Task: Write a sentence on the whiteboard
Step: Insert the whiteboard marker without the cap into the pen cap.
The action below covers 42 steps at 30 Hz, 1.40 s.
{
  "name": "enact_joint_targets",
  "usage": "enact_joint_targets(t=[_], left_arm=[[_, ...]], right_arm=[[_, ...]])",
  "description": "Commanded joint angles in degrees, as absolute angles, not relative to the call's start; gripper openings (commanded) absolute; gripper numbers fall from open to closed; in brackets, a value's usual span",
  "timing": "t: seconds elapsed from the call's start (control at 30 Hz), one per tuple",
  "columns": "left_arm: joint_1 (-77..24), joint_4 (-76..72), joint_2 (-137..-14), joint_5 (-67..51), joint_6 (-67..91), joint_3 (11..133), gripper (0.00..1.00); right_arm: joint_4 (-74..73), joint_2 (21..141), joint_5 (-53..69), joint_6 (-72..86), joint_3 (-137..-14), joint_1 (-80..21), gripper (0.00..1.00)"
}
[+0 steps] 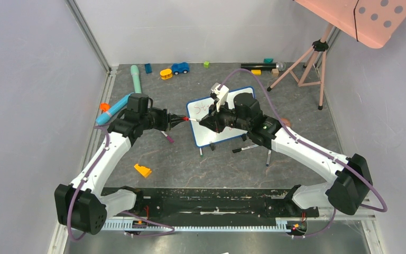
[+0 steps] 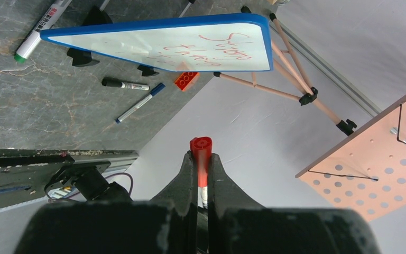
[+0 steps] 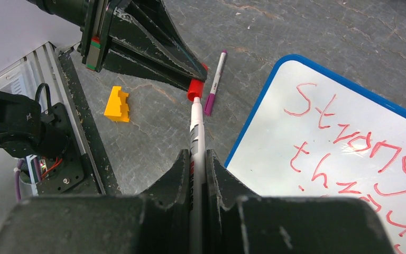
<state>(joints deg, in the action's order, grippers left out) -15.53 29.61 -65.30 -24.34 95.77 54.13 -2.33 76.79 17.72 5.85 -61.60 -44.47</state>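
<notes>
We see the whiteboard (image 1: 203, 112) standing on its small black feet near the middle of the grey table (image 1: 190, 169). Its blue frame is tilted in the top view, and the right arm covers its right part. The sentence (image 3: 349, 129) runs across the board in slanted red handwriting. We read "Strong" on the first line and the start of a word in "th" below it, while the lower lines are cut off. Just off the board's left edge, the right gripper (image 3: 195, 154) has its fingers pressed together on the white barrel of a marker (image 3: 196, 127), which points away from the board. The red cap (image 3: 194, 90) sits at the far end of that barrel. The left gripper (image 2: 201, 157) meets it there, fingers clamped on the cap, which pokes out past the tips. We cannot tell whether the cap is seated fully on the marker. A purple marker (image 3: 215, 79) lies on the table just beside the cap, and a yellow block (image 3: 117, 103) lies near the left arm. From the left wrist we see a black marker (image 2: 126, 84), a blue marker (image 2: 140, 103) and a red brick (image 2: 186, 79) lying near the board. A pink dotted panel (image 1: 370, 18) stands on its tripod at the far right.
</notes>
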Motion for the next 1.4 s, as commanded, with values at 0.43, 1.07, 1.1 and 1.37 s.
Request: enact_joint_targets(t=[0.43, 1.07, 1.1, 1.37], left_arm=[[-25.02, 23.41, -68.85, -20.20, 103.56, 60.45, 0.02], [-42.98, 17.39, -74.31, -20.99, 112.77, 68.94, 0.02], [-42.98, 17.97, -73.54, -20.40, 112.89, 68.11, 0.02], [-39.50, 21.02, -71.15, -19.37, 107.17, 58.85, 0.41]], right_arm=[[-1.81, 80.36, 10.16, 6.25, -68.47, -45.39, 0.00], [-5.49, 82.10, -2.25, 4.35, -71.33, -45.67, 0.00], [-5.93, 81.85, -1.69, 4.53, -71.25, -45.43, 0.00], [-27.64, 82.20, 3.15, 4.71, -78.48, -43.54, 0.00]])
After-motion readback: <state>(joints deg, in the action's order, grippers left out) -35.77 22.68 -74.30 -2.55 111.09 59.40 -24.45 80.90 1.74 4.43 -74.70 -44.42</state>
